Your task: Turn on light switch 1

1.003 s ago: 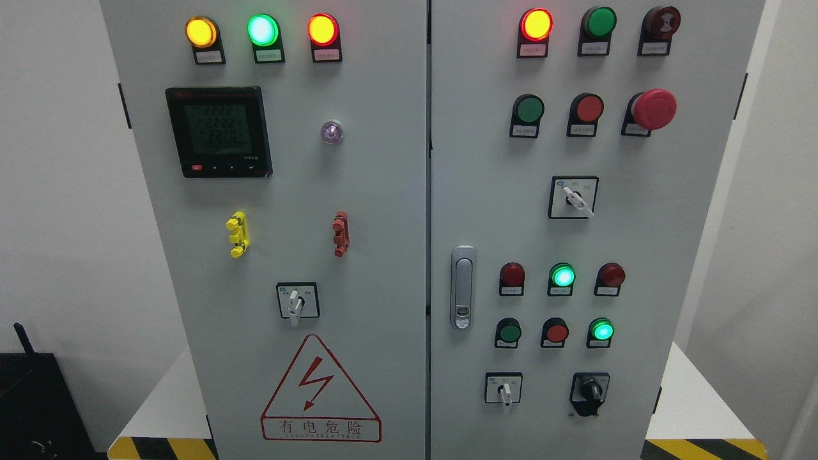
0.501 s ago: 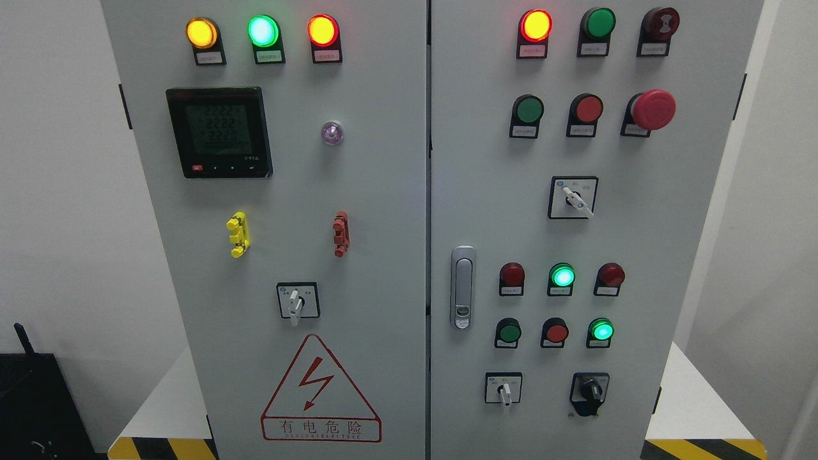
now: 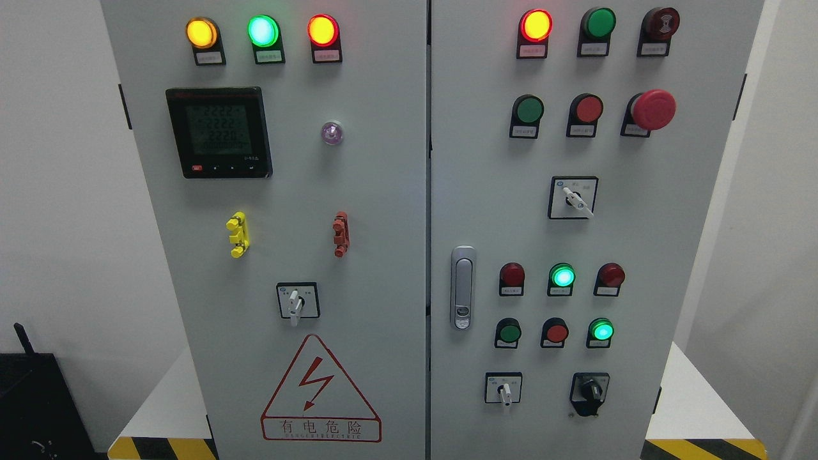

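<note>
Nothing moved; grey cabinet (image 3: 383,191) unattended.

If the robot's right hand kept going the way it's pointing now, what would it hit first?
That can't be judged: neither hand shows in the head view, so no pointing direction is visible. Only the cabinet's right door with its buttons and switches fills that side.

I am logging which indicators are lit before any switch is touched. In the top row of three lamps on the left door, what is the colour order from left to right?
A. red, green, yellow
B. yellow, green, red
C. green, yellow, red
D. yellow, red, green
B: on the left door the yellow lamp glows at the left, the green lamp in the middle and the red lamp at the right.
</note>
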`<move>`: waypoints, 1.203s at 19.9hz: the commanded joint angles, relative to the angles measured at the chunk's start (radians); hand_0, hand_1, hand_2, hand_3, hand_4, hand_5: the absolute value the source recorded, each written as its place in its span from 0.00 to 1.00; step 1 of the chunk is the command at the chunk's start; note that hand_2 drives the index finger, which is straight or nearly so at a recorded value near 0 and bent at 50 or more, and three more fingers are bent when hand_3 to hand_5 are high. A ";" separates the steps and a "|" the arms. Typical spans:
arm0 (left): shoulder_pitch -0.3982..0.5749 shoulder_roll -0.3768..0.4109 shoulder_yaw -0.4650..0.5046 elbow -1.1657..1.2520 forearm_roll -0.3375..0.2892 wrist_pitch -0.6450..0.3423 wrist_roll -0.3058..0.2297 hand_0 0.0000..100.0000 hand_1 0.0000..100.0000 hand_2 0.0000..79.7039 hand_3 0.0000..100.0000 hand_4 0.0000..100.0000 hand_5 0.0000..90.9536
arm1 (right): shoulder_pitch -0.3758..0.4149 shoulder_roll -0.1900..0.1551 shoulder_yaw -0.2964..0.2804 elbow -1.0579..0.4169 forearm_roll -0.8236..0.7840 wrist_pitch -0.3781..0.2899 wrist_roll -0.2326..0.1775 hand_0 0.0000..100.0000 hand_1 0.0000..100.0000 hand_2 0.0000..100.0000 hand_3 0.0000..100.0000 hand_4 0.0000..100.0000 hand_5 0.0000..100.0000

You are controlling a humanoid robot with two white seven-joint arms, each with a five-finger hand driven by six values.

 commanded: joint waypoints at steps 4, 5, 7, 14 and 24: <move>0.024 0.046 0.105 -0.539 0.066 -0.096 0.011 0.29 0.48 0.26 0.42 0.59 0.43 | 0.000 0.000 0.000 0.000 -0.025 0.000 0.000 0.00 0.00 0.00 0.00 0.00 0.00; 0.024 0.047 0.105 -0.582 0.076 -0.091 0.031 0.28 0.53 0.32 0.47 0.63 0.53 | 0.000 0.000 0.000 0.000 -0.025 0.000 0.000 0.00 0.00 0.00 0.00 0.00 0.00; 0.034 0.055 0.105 -0.677 0.081 -0.067 0.040 0.27 0.59 0.35 0.50 0.66 0.57 | 0.000 0.000 0.000 0.000 -0.025 0.000 0.000 0.00 0.00 0.00 0.00 0.00 0.00; -0.013 0.046 0.112 -1.004 0.156 0.197 0.046 0.25 0.68 0.50 0.60 0.72 0.67 | 0.000 0.000 0.000 0.000 -0.025 0.000 0.000 0.00 0.00 0.00 0.00 0.00 0.00; -0.225 0.032 0.097 -1.013 0.156 0.343 0.108 0.03 0.71 0.66 0.72 0.78 0.76 | 0.000 0.000 0.000 0.000 -0.025 -0.001 0.000 0.00 0.00 0.00 0.00 0.00 0.00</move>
